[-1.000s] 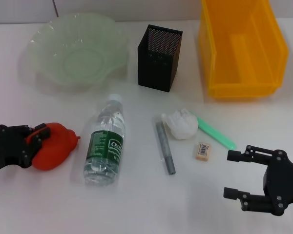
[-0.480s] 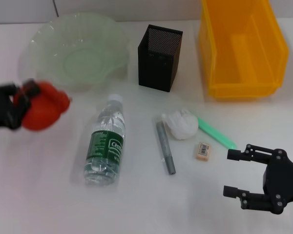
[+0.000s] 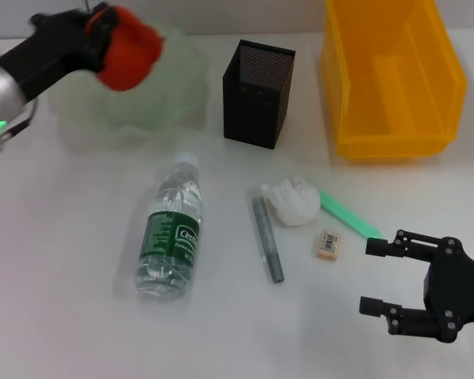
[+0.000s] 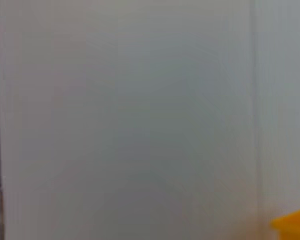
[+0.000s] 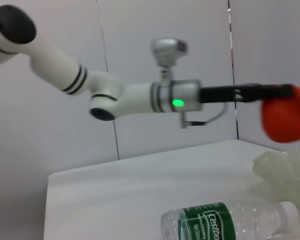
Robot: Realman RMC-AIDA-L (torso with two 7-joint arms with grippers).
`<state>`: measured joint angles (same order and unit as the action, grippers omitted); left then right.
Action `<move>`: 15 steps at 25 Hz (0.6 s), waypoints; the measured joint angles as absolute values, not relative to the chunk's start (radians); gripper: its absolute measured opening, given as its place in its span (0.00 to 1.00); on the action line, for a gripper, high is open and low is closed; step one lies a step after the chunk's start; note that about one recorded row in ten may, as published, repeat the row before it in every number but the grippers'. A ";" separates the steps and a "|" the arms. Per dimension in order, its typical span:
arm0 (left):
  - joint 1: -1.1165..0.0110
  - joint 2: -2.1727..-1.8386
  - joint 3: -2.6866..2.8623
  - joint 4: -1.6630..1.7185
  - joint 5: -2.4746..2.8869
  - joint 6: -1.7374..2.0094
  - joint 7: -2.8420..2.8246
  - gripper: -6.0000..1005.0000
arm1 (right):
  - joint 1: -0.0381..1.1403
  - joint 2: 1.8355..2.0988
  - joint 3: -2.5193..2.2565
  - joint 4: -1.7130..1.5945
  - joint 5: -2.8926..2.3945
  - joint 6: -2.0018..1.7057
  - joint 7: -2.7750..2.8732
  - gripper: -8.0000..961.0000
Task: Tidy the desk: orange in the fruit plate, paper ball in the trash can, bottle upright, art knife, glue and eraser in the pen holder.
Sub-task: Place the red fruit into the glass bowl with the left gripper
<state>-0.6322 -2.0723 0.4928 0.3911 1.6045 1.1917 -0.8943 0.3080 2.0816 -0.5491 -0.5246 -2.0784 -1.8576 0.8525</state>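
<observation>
1. Left hand (image 3: 110,35) clamped on the lumpy red-orange orange (image 3: 129,47) — held in the air above the pale-green ruffled glass fruit plate (image 3: 178,87), at 11 o'clock on the white worktop (image 3: 63,260).
2. Right hand (image 3: 375,276) open, hovering at 5 o'clock — just beside the small beige eraser (image 3: 328,244).

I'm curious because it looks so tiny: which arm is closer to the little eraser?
The right. Its end effector is beside the eraser, on the near side, while the left end effector holds the orange far off over the plate.
</observation>
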 joint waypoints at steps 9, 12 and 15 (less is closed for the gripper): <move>-0.738 -2.080 0.487 0.262 1.504 0.976 -0.738 0.19 | 0.318 2.082 -0.549 -0.519 -2.078 -1.856 0.887 0.76; -0.718 -2.080 0.492 0.250 1.460 1.008 -0.715 0.32 | 0.318 2.082 -0.541 -0.518 -2.069 -1.857 0.906 0.76; -0.659 -2.073 0.514 0.261 1.464 1.144 -0.753 0.39 | 0.315 2.081 -0.527 -0.519 -2.031 -1.870 0.947 0.76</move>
<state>-0.6589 -2.0734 0.5142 0.2610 1.4639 1.1439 -0.7530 0.3151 2.0812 -0.5275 -0.5191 -2.0306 -1.8698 0.9468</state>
